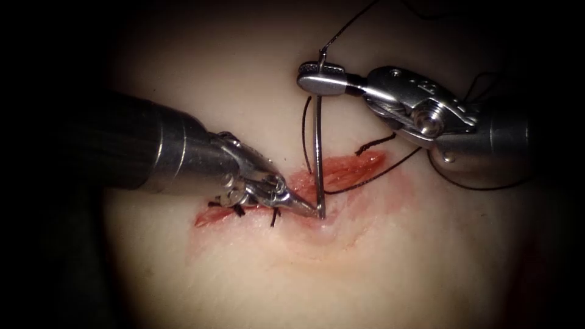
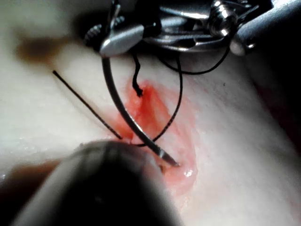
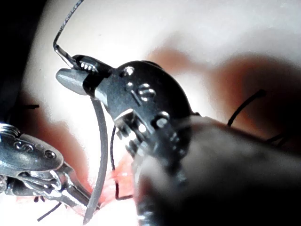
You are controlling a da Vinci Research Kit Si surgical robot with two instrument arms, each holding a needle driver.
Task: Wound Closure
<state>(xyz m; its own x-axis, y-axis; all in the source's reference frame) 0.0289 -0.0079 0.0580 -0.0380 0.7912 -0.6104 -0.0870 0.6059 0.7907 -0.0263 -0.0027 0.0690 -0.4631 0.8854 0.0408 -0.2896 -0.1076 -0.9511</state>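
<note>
Right arm's steel tool point(image 1: 321, 78) clamped on curved steel needle point(image 1: 317, 152) near its thread end, at twelve o'clock above red open cut point(image 1: 341, 173), needle tip entering pale tissue point(image 1: 244, 91), left arm's tool point(image 1: 308, 210) closed beside tip, black thread point(image 1: 378, 173) trailing toward three o'clock.

Glossy metal pincers point(image 1: 322, 78) and needle point(image 1: 318, 152) — tissue point(image 1: 244, 274) moist, smooth.

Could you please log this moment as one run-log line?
right tool: shut on needle near thread end | left tool: shut, tip beside needle point | needle point at cut edge | thread trails right
</note>
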